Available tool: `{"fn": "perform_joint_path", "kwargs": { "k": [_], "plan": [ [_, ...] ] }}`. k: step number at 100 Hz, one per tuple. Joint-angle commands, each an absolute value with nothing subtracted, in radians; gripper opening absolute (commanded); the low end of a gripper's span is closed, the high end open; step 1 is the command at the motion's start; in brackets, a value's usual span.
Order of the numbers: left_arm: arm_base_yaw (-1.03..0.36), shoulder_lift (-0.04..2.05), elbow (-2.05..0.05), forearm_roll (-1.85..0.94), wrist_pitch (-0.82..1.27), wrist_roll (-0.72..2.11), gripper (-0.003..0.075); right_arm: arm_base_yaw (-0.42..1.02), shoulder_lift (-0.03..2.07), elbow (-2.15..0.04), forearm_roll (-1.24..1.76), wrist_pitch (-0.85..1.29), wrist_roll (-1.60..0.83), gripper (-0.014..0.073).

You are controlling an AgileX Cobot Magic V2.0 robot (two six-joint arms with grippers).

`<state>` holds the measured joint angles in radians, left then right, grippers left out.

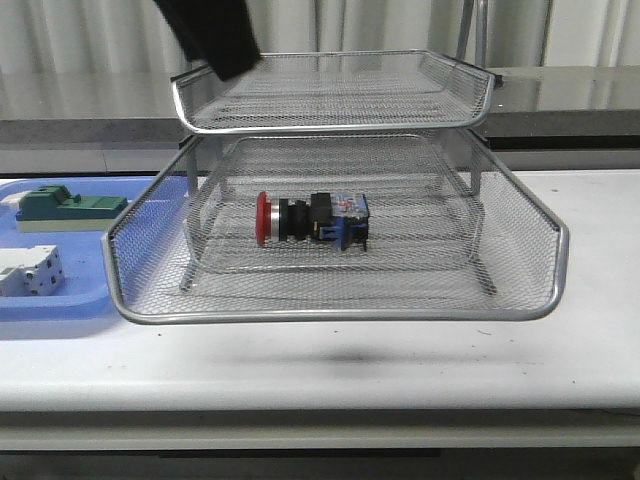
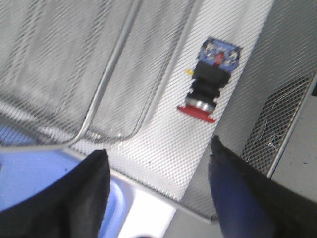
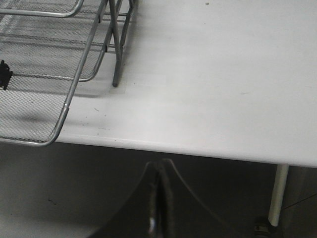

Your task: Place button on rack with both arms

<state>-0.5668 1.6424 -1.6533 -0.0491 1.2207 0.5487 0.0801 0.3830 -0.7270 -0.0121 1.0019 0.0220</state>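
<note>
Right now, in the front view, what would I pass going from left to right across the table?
White-grey block → green-topped block, both on the blue tray → red-capped button, lying in the pulled-out tray of the wire rack.

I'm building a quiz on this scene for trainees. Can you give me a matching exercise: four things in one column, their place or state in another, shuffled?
Things:
1. button
2. green-topped block
3. left gripper
4. right gripper

Place or state:
A. fingers shut together
B. on the blue tray
C. lying on its side in the rack, in a pulled-out tray
D. fingers spread open, nothing between them

Pairs: 1-C, 2-B, 3-D, 4-A
</note>
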Motion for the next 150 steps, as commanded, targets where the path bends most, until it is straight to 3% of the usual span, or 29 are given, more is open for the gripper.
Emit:
{"fn": "perform_joint_path", "kwargs": {
  "k": [1,20,47,101,128,150],
  "plan": [
    [-0.511,1.541,-1.674,-0.041,1.231,0.493,0.0421,0.074,0.391,-0.758,-0.016,0.939,0.022,-0.0069],
    [-0.389,1.386,-1.541,-0.041,1.189,0.438,0.0421,0.074,0.391,-0.758,-0.016,0.939,0.022,-0.0069],
    [-0.26,1.064,-1.187,-0.041,0.943,0.35,0.0421,0.074,0.391,-0.758,-0.016,0.939,0.022,-0.0069],
    [-0.167,0.396,-0.52,-0.041,0.397,0.156,0.0421,0.074,0.391,-0.758,-0.016,0.939,0.022,-0.0069],
    [-0.167,0.274,-0.278,-0.038,0.111,0.156,0.0421,0.074,0.391,-0.758,-0.016,0.939,0.022,-0.0069],
    [-0.167,0.274,-0.21,-0.038,-0.034,0.156,0.0421,0.074,0.391,-0.758,-0.016,0.939,0.022,-0.0069]
  ]
}}
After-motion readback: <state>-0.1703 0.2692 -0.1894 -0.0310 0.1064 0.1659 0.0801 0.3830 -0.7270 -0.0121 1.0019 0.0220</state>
